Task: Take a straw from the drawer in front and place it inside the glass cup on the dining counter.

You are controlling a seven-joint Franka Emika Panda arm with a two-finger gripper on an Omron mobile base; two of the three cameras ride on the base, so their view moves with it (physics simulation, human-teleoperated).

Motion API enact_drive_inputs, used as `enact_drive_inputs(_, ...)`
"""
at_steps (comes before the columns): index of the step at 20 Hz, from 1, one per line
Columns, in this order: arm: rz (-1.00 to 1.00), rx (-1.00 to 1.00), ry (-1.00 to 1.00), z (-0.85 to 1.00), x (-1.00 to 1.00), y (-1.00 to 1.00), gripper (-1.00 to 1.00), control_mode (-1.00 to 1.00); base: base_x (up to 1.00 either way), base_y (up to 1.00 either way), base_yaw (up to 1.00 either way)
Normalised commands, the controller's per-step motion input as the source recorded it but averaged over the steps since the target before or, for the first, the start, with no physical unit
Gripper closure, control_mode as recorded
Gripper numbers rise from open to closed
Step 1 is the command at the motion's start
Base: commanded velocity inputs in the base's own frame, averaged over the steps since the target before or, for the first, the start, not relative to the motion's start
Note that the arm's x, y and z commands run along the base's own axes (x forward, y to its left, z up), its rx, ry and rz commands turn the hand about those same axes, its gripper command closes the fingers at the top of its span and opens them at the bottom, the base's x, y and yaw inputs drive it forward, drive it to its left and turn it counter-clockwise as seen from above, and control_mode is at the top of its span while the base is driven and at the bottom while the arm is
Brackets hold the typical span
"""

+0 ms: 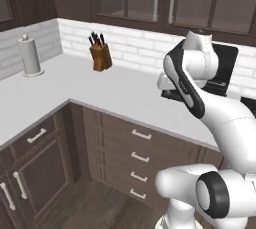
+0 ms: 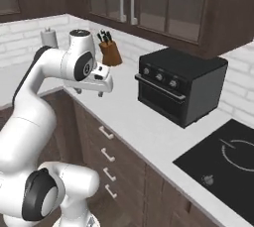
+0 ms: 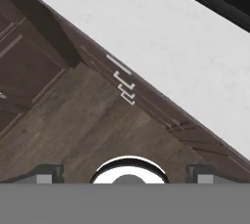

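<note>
My gripper (image 2: 101, 92) hangs open above the front edge of the white wall-side worktop (image 1: 75, 90), pointing down. In the hand view its fingertips (image 3: 49, 171) stand far apart with nothing between them. Below it is a stack of dark-brown drawers with silver bar handles; the top drawer (image 1: 141, 134) (image 2: 105, 132) (image 3: 118, 64) is shut, as are those under it. The straw is hidden. The glass cup and the dining counter are out of view.
A knife block (image 1: 101, 55) and a paper towel holder (image 1: 30, 55) stand at the back of the worktop. A black toaster oven (image 2: 178, 85) sits right of the gripper, a cooktop (image 2: 223, 164) farther right. Corner cabinets (image 1: 30, 163) flank the wooden floor (image 3: 97, 125).
</note>
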Motion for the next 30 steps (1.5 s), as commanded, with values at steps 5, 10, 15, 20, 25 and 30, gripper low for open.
enact_drive_inputs(5,0.00,0.00,0.00,0.00,0.00,0.00,-1.00,1.00,-0.15,-0.82,0.43)
enact_drive_inputs(10,0.00,0.00,0.00,0.00,0.00,0.00,-1.00,1.00,-0.38,-0.55,0.15)
enact_drive_inputs(15,0.00,0.00,0.00,0.00,0.00,0.00,-1.00,1.00,-0.04,-0.57,0.09)
enact_drive_inputs(20,0.00,0.00,0.00,0.00,0.00,0.00,-1.00,1.00,0.00,-0.78,0.18)
enact_drive_inputs(25,0.00,0.00,0.00,0.00,0.00,0.00,-1.00,1.00,0.00,-0.59,0.26)
enact_drive_inputs(30,0.19,-0.01,0.00,0.00,0.00,0.22,-1.00,-1.00,0.00,0.00,0.00)
